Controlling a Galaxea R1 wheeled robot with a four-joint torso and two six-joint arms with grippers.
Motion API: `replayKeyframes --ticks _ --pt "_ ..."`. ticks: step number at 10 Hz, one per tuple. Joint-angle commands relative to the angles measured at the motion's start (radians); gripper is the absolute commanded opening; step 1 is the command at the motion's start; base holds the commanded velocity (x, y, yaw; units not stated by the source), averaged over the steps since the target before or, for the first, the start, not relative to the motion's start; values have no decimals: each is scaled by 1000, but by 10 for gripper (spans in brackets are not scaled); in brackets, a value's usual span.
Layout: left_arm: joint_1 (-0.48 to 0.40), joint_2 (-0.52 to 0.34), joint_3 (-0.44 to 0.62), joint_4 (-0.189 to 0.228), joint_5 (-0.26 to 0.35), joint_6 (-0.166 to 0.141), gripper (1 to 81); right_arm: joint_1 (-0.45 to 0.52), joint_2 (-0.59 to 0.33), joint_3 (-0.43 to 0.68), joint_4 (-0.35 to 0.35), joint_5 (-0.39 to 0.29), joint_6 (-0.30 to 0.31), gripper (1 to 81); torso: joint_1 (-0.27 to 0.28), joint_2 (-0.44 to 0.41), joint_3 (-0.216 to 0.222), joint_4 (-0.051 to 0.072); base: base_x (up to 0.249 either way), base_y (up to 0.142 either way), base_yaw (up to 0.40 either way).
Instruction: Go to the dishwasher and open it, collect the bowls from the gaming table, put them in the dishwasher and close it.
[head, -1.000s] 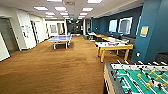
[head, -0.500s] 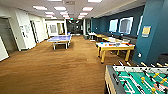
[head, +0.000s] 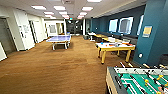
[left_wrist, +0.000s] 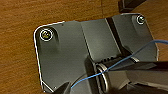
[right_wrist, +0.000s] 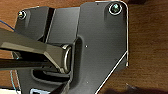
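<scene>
The gaming table (head: 117, 47), white-topped with yellowish wooden legs, stands ahead on the right by the dark blue wall. Small orange and blue items (head: 109, 45) lie on its top, too blurred to tell whether they are the bowls. The dishwasher is out of view. Both wrist views look down over the robot's own dark plate onto the wood floor (left_wrist: 17, 30), and the arms hang low over it.
A green-field football table (head: 140, 80) sits close at the lower right. A blue table-tennis table (head: 60, 38) stands mid-room ahead on the left. Brown wood floor (head: 55, 67) stretches between them. White walls and doors line the left; more tables stand along the windows at the far right.
The head view has shifted slightly, so the camera has moved a little. The tables stay in place.
</scene>
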Motion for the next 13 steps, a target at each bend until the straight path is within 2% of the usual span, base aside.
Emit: replayKeyframes --ticks 1,9,13 --pt "-68 -6 -3 0 44 1 811 59 2 -3 3 -41 -2 811 0 0 0 0 97 91 0" --pt "-66 -6 -3 3 42 2 811 57 2 -3 5 -41 -2 811 0 0 0 0 100 90 0" --pt "-68 -6 -3 1 42 2 811 59 2 -2 5 -41 -2 811 -3 -1 0 0 132 0 0"
